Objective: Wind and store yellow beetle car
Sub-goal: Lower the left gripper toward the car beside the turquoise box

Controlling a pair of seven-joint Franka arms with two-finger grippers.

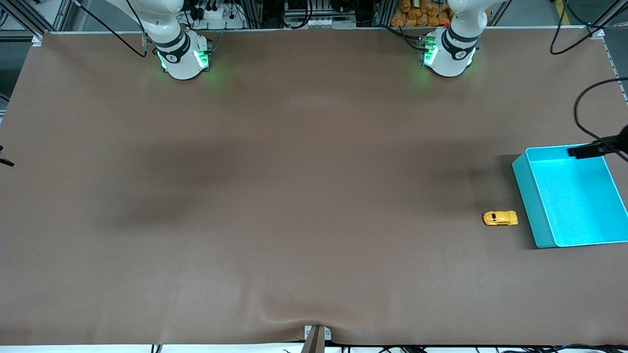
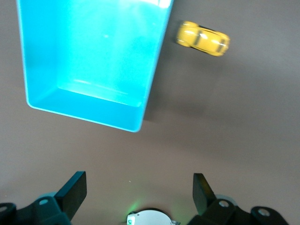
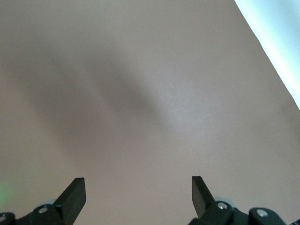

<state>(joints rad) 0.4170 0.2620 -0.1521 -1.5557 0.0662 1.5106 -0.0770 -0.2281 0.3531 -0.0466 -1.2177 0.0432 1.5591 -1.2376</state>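
The yellow beetle car (image 1: 500,218) stands on its wheels on the brown table, close beside the turquoise bin (image 1: 527,196), on the side toward the right arm's end. The bin is empty and sits at the left arm's end of the table. In the left wrist view the car (image 2: 203,39) and the bin (image 2: 89,101) lie well below my left gripper (image 2: 139,180), which is open, empty and high over bare table between the bin and its arm's base. My right gripper (image 3: 138,185) is open and empty, high over bare table.
A black part with a cable (image 1: 591,150) pokes in over the bin's corner nearest the arm bases. The arm bases (image 1: 182,59) (image 1: 449,54) stand along the table's edge farthest from the front camera. A pale strip (image 3: 276,42) shows at one corner of the right wrist view.
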